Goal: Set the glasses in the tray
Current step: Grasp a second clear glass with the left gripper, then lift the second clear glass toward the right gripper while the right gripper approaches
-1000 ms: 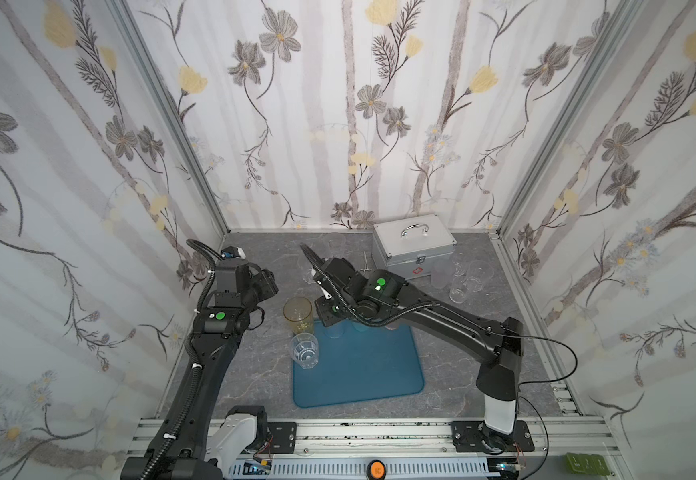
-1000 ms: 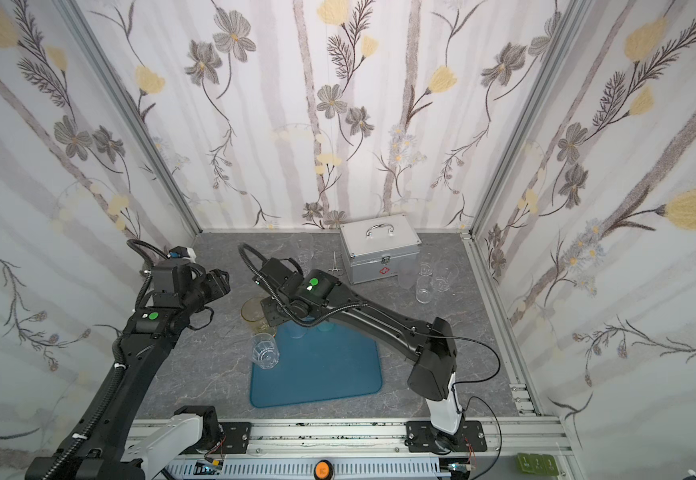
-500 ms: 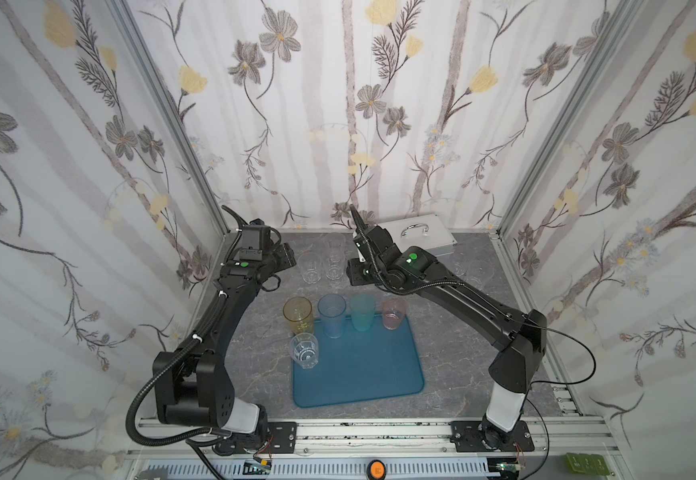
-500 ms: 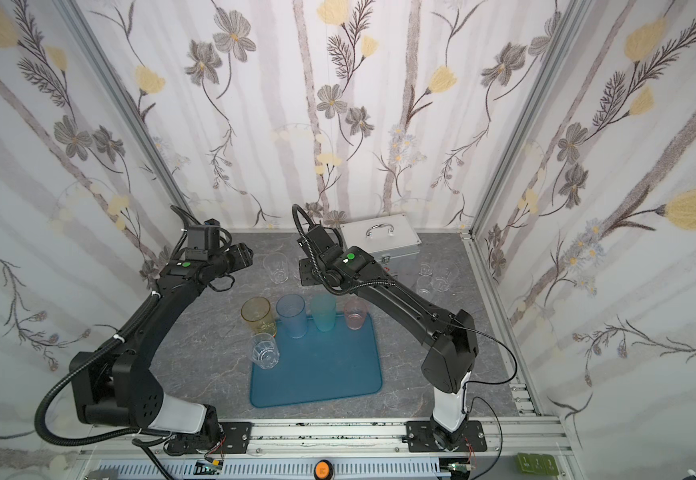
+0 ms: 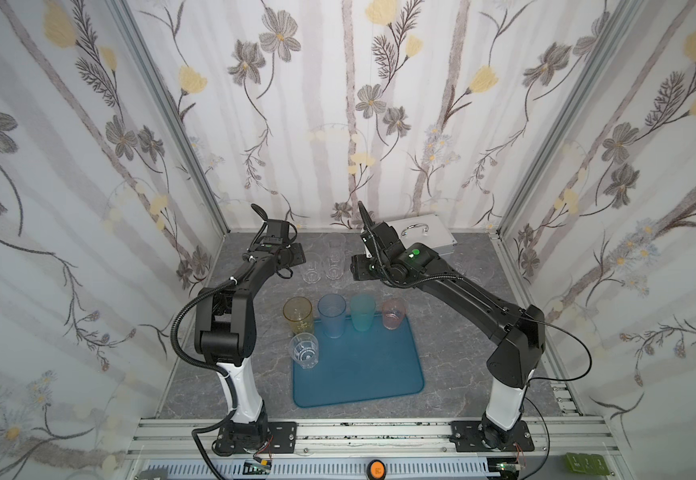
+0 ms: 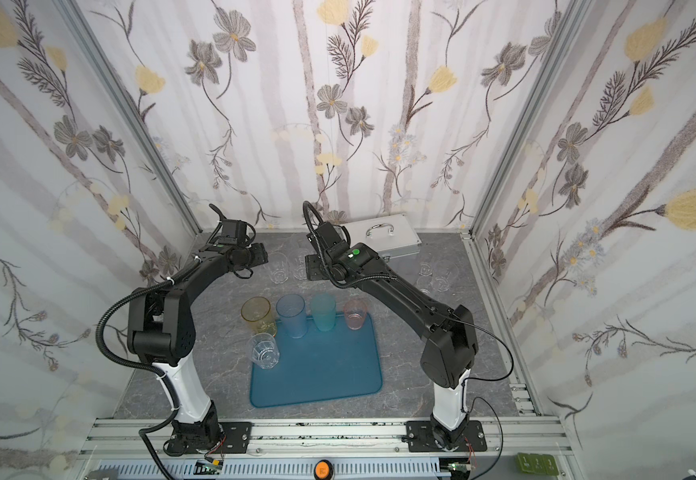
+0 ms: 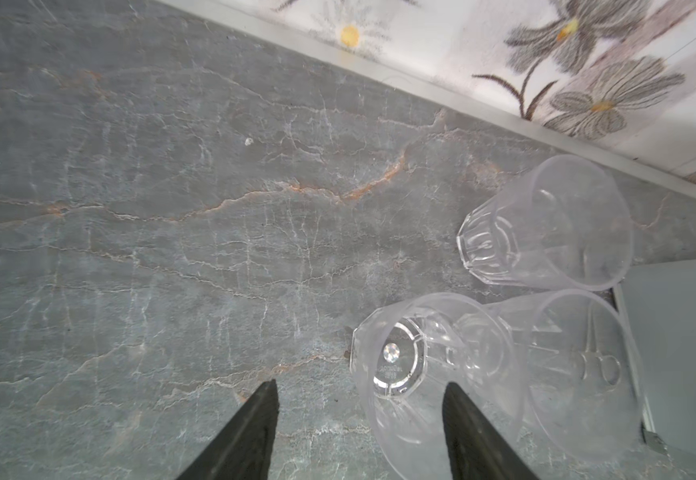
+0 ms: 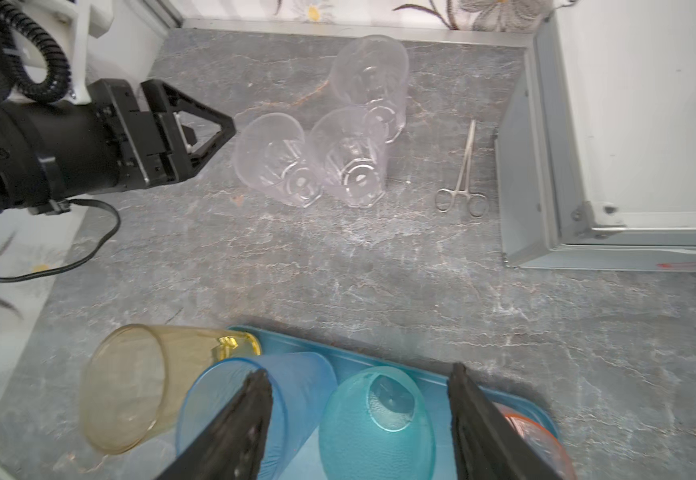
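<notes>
On the teal-blue tray [image 5: 362,374] a row of upright tumblers lines the far edge: from the left, a tall yellow glass [image 5: 297,314] at the corner, a tall blue glass [image 5: 332,316], a teal glass [image 5: 362,312] and a short pink glass [image 5: 393,313], all translucent. A clear faceted glass [image 5: 304,351] stands just in front of the yellow one, at the tray's left edge. Behind the tray, on the bare desk [image 5: 454,374], three more clear glasses [image 5: 335,266] stand upright in a cluster, two side by side and a third behind them. My left fingers [image 7: 261,415] hang spread just beside the nearest of these, gripping nothing. My right fingers [image 8: 250,415] are spread and empty too, hovering on the cluster's other side, behind the coloured row. Steel forceps [image 8: 464,174] lie between the cluster and the silver case [image 5: 425,232]. Further right, a few clear tumblers [image 6: 446,272] stand near the side wall. The desk is grey, veined like marble; flowered wallpaper [image 5: 338,104] covers the three walls, and an aluminium rail [image 5: 358,432] in front carries both arm bases.
</notes>
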Robot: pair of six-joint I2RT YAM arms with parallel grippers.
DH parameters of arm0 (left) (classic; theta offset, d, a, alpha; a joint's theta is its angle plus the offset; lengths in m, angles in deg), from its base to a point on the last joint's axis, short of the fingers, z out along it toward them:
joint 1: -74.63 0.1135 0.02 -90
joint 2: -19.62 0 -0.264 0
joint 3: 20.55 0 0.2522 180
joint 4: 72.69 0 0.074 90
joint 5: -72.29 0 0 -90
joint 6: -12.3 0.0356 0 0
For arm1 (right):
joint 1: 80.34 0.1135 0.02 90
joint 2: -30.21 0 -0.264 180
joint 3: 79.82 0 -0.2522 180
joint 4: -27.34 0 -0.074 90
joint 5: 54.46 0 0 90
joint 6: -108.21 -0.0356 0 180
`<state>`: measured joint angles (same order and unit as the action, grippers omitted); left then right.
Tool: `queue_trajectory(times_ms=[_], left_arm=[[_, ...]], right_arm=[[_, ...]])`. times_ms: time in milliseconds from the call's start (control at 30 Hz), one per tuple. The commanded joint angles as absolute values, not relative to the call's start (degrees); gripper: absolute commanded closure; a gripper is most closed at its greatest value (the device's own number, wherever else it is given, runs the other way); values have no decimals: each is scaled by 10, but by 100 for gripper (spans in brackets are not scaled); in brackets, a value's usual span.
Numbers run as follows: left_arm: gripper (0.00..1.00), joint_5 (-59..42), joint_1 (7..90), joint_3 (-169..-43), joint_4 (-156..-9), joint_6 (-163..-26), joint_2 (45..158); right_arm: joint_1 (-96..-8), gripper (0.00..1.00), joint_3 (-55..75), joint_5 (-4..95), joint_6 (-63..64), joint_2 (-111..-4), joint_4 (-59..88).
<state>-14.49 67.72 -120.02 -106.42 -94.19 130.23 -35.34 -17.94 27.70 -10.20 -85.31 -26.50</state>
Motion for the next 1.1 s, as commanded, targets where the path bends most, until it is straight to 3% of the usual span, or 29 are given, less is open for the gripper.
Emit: queue_trajectory(times_ms=[0,133,367,600,1067], left_arm=[[39,-152,673,-1216,-1057,-932,1328],[50,-164,669,-1229,-1057,-927,1356],[79,-174,667,-1243,-1057,-925,1387],[100,-179,669,-1213,-1058,-923,1355],[100,-172,666,-1122,-1068,-947,1169]], right_arm=[[-355,33,-170,283,-98,-850,-230],[-358,33,-161,288,-99,-849,-225],[-359,34,-152,295,-99,-851,-220],[-360,35,-150,296,-103,-850,-218],[-353,36,-166,315,-120,-838,-209]])
